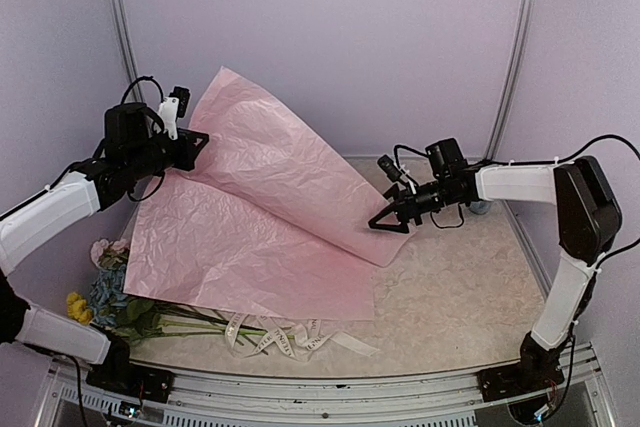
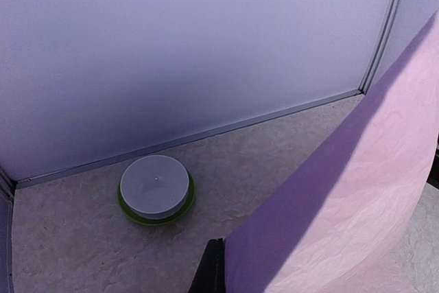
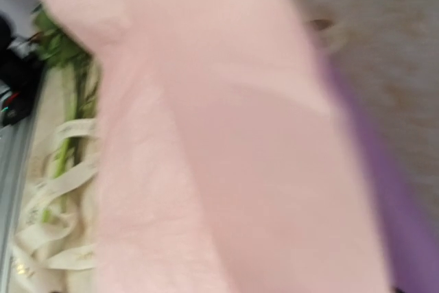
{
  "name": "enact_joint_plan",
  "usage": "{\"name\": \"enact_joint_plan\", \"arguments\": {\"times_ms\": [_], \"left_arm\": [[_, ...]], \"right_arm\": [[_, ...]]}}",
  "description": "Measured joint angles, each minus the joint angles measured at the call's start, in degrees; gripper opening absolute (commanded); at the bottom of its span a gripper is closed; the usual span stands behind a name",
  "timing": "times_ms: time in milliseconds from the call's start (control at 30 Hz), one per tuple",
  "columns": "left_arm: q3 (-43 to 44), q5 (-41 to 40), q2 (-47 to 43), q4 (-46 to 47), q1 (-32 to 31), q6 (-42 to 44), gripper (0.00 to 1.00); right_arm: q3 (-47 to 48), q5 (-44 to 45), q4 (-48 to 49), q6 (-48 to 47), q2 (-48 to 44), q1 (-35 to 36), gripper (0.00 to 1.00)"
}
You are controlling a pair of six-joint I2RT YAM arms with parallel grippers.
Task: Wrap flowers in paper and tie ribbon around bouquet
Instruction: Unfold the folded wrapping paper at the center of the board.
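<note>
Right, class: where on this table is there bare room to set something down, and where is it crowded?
Bare: the near-right table between the paper, front rail and right arm's base; also around the round lidded container by the back wall. Crowded: near-left, flowers and ribbon.

Left arm (image 1: 60, 212): raised, forearm reaching toward the middle.
Left gripper (image 1: 197, 140): pinched tight on the paper (image 1: 280, 197).
Right arm (image 1: 520, 184): elbow high, forearm stretched leftward.
Right gripper (image 1: 392, 219): jaws spread wide, angled downward.
</note>
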Motion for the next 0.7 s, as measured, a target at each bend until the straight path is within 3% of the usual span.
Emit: {"name": "enact_joint_plan", "arguments": {"times_ms": [33, 67, 200, 500, 700], "left_arm": [[0.00, -0.17, 0.00, 0.00, 0.00, 0.11, 0.00], [0.00, -0.42, 0.02, 0.00, 0.00, 0.24, 0.00], [0.00, -0.79, 0.44, 0.31, 0.00, 0.52, 0.00], [-0.13, -2.14, 0.33, 0.35, -0.63, 1.07, 0.00], [-1.27, -4.48, -7.30, 0.94, -6.93, 2.75, 0.00]], "right_arm": [[0.00, -0.31, -0.31, -0.42, 0.15, 0.33, 0.87], [-0.02, -0.39, -0.46, -0.55, 0.22, 0.55, 0.76], [-0.50, 0.11, 0.70, -0.55, 0.44, 0.52, 0.00], [-0.37, 0.70, -0.63, 1.79, 1.53, 0.70, 0.00], [2.69, 5.73, -6.78, 3.10, -11.80, 4.20, 0.00]]}}
